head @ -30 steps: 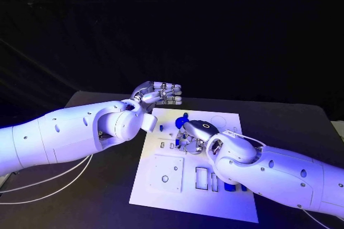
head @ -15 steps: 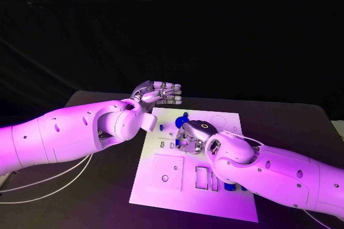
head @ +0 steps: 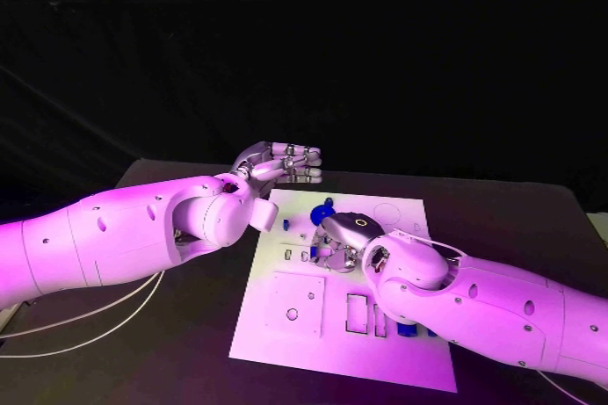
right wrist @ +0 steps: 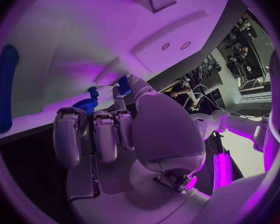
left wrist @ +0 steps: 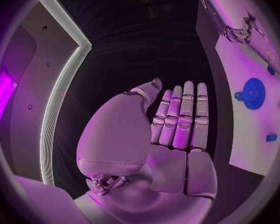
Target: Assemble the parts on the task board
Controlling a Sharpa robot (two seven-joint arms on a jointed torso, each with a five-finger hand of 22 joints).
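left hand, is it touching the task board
Apart. In the left wrist view the left robot hand is flat and empty, with dark table showing between its fingertips and the task board. The head view shows it raised past the board's far corner.

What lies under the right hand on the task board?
Under the right hand is the white task board, with a blue gear by its fingertips. What the palm covers cannot be seen.
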